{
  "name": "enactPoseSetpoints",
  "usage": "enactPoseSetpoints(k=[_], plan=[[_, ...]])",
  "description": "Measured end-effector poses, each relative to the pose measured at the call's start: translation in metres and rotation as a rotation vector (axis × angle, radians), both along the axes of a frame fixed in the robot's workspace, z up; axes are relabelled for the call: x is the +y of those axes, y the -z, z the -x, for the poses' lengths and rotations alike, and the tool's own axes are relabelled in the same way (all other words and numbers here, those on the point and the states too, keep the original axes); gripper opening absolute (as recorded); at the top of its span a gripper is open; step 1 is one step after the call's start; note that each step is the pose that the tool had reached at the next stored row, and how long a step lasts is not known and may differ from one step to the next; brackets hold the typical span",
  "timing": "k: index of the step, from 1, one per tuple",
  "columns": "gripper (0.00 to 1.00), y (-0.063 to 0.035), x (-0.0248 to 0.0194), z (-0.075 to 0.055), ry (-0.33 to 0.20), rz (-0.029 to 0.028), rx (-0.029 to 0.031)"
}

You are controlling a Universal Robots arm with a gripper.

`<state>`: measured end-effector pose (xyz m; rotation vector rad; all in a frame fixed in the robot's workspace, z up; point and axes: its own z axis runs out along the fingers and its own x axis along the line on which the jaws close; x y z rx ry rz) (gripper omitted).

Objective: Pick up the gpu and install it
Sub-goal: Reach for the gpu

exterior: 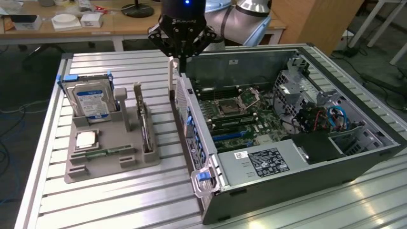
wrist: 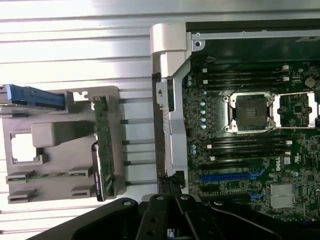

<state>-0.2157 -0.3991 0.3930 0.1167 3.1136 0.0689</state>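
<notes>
Note for you: the claw (exterior: 176, 58) was pinched together, with nothing visibly gripped. It hung over the far end of the open computer case's (exterior: 305, 167) wall nearest the holder, about 12 o'clock in the exterior view. The gpu (exterior: 146, 127) stood on edge in a slot of the grey holder (exterior: 102, 160) on the desk (exterior: 114, 205). That put it at 9 o'clock from the case and roughly 7 o'clock from the claw, well apart from it. A hard drive (exterior: 92, 101) stood upright at the holder's 11 o'clock corner. The motherboard (exterior: 235, 112) lay exposed inside the case.
</notes>
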Motion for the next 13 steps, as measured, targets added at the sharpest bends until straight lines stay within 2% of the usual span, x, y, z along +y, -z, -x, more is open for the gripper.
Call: enactPoseSetpoints(k=[13], plan=[[0.10, 0.0005, -0.0003, 0.042, 0.000, 0.0000, 0.0000]])
